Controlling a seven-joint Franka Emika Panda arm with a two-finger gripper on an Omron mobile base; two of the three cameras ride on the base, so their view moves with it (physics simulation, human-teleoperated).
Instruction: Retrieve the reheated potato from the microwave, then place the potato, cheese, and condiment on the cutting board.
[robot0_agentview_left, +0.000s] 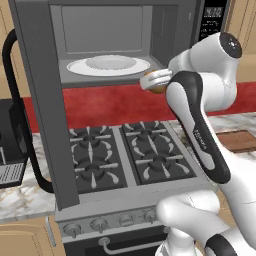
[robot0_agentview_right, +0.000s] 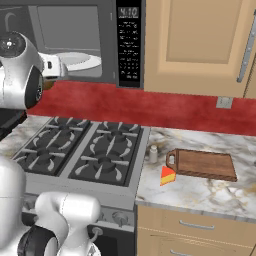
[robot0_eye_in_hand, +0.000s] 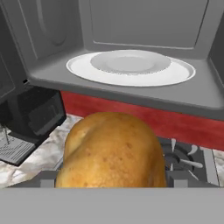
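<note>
The golden-brown potato (robot0_eye_in_hand: 111, 151) hangs in the air just outside the microwave (robot0_agentview_left: 110, 40), over the stove's back edge, with my gripper (robot0_agentview_left: 150, 80) shut on it. A sliver of the potato (robot0_agentview_left: 158, 89) peeks out under the white hand. The microwave door (robot0_agentview_left: 42, 110) stands swung wide to the left, and the white round plate (robot0_eye_in_hand: 131, 68) inside is bare. On the marble counter to the right lie the reddish-brown cutting board (robot0_agentview_right: 205, 165), the yellow-orange cheese (robot0_agentview_right: 167, 176) wedge near its handle, and the pale grey condiment (robot0_agentview_right: 153, 153) shaker beside the stove.
A gas stove (robot0_agentview_right: 80, 150) with several burners lies below the microwave. A dark appliance (robot0_agentview_left: 10, 140) sits on the left counter beyond the open door. Wooden cabinets (robot0_agentview_right: 195, 45) hang above the right counter, with a red backsplash (robot0_agentview_right: 165, 110) behind it.
</note>
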